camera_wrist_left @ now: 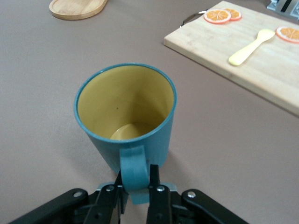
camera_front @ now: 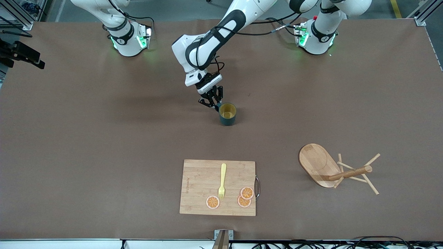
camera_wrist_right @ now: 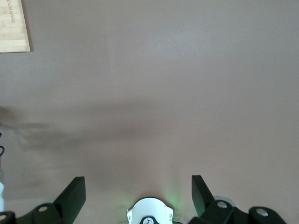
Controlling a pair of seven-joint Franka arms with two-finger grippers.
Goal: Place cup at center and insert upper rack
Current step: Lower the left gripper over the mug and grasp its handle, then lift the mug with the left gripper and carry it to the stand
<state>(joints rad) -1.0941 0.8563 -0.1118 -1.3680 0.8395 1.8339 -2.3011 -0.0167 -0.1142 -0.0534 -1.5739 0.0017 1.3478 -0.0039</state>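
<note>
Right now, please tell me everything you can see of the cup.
The cup is a small teal mug, ochre-yellow inside and empty. It is held upright just above the brown table, farther from the front camera than the cutting board. Its small side handle is pinched between the fingers of the left gripper. Nothing else touches it.

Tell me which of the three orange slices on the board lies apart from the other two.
The orange slice just below the yellow fork's tines; the other two touch near the wooden cutting board's metal handle.
</note>
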